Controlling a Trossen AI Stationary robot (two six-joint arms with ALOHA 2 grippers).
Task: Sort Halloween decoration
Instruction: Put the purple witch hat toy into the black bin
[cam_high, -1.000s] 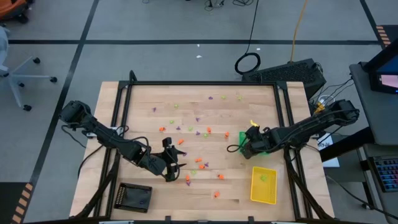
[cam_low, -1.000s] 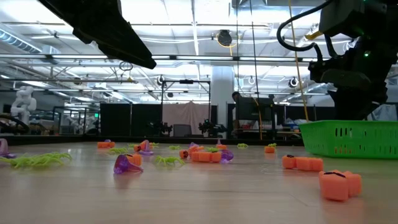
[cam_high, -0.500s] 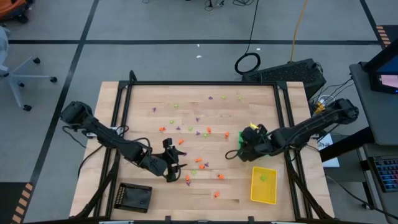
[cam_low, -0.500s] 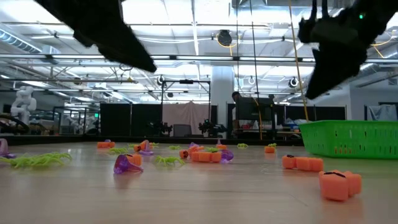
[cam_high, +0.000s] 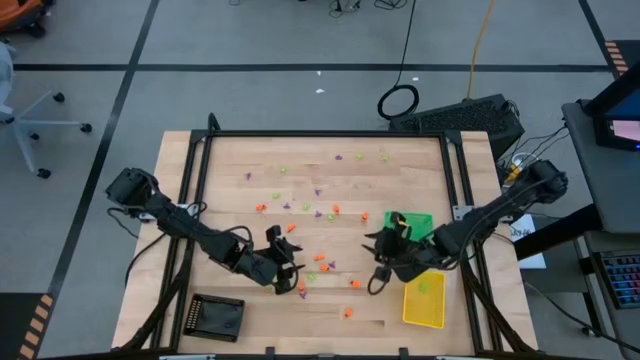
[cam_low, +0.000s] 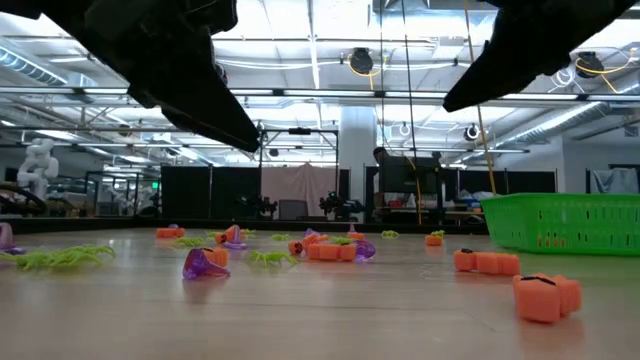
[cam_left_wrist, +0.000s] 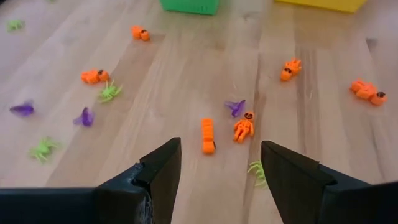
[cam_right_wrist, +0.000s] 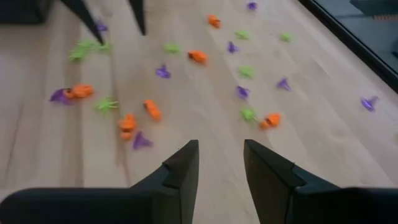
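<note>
Small orange, purple and lime-green Halloween decoration pieces (cam_high: 320, 262) lie scattered over the middle of the wooden table. My left gripper (cam_high: 288, 268) hovers open over the near-left part of the scatter. In its wrist view an orange bar (cam_left_wrist: 208, 135), an orange figure (cam_left_wrist: 244, 126) and a green spider (cam_left_wrist: 258, 173) lie on the wood ahead of its fingers (cam_left_wrist: 158, 177). My right gripper (cam_high: 384, 268) hangs open and empty above bare wood, just left of the green tray (cam_high: 412, 224). It points toward the scatter (cam_right_wrist: 149, 111).
A black tray (cam_high: 217, 317) sits at the near left corner. The yellow tray holds a green piece (cam_high: 424, 286). In the low view the green tray (cam_low: 565, 222) stands at the right, with orange blocks (cam_low: 543, 295) in front. A black frame (cam_high: 325, 134) rims the table.
My right gripper has left the green tray, moving left and a little toward the table's near edge. It has risen and rolled, so it now points out over the scatter. My left gripper has sunk a little toward the pieces. No decoration has moved.
</note>
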